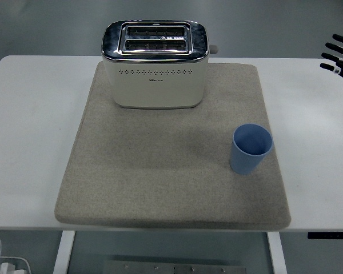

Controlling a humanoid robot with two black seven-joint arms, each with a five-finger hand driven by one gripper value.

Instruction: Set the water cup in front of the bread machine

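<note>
A blue cup (251, 149) stands upright on the right part of a grey-brown mat (160, 171), near its right edge. The cream and chrome bread machine (155, 64) sits at the mat's far edge, left of centre, its slots facing up. My right hand (340, 56) shows only as several black fingers with white joints at the picture's right edge, spread and holding nothing, well behind and to the right of the cup. The left arm is out of view.
The white table (34, 142) runs past the mat on both sides. A white power strip and cable (3, 265) lie on the floor below the table's near left corner.
</note>
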